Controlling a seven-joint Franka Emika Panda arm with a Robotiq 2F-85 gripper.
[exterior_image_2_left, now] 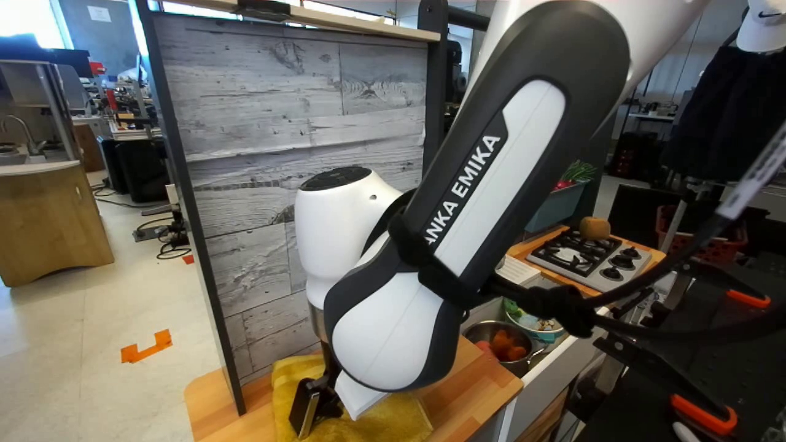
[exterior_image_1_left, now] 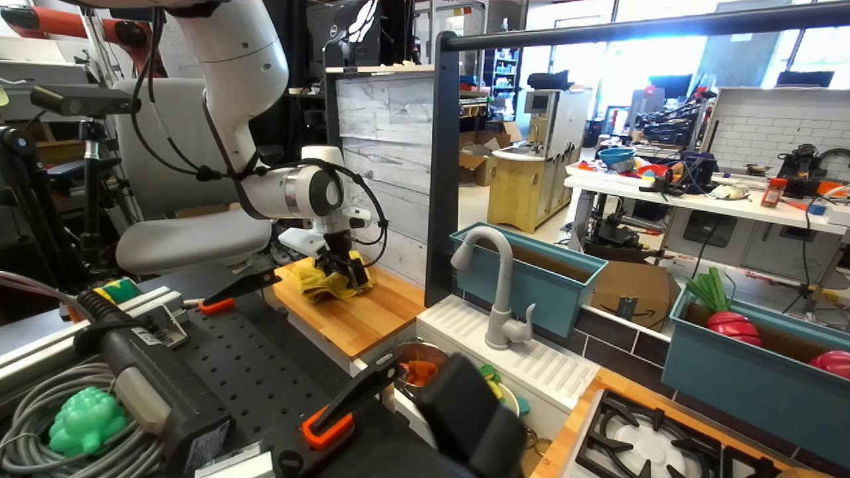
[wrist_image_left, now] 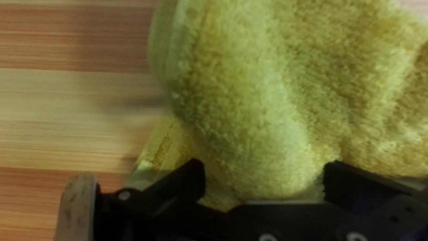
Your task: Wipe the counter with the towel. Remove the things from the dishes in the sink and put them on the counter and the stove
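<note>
The end effector is positioned down at the towel, its jaws spread apart; in the wrist view, yellow cloth shows in the gap between them. The towel lies rumpled on the wooden desk, near the base of the grey wood-grain panel. In the sink, a metal pot containing orange items stands just beside a bowl; the stove is located across the sink, on the side opposite the towel.
</note>
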